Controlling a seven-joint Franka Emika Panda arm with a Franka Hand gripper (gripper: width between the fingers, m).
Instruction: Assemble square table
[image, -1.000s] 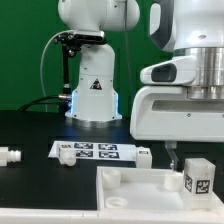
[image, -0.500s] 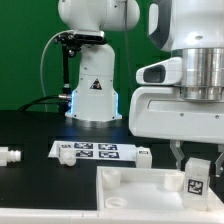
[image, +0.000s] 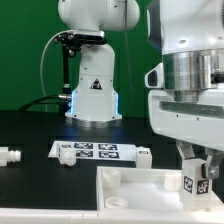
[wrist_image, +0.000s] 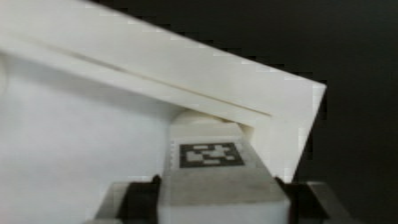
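The white square tabletop (image: 140, 190) lies at the front of the black table, with raised corner sockets. My gripper (image: 197, 172) is shut on a short white tagged leg (image: 193, 177) and holds it upright over the tabletop's corner at the exterior view's right. In the wrist view the leg (wrist_image: 217, 160) sits between my fingers (wrist_image: 130, 202), its lower end against the tabletop's corner (wrist_image: 267, 95). A second loose leg (image: 10, 156) lies at the exterior view's far left.
The marker board (image: 98, 151) lies flat behind the tabletop. A small white part (image: 145, 155) rests at its right end. The robot's base (image: 94, 90) stands at the back.
The gripper has turned about its axis with the leg in it; the leg's tag now sits lower and more edge-on.
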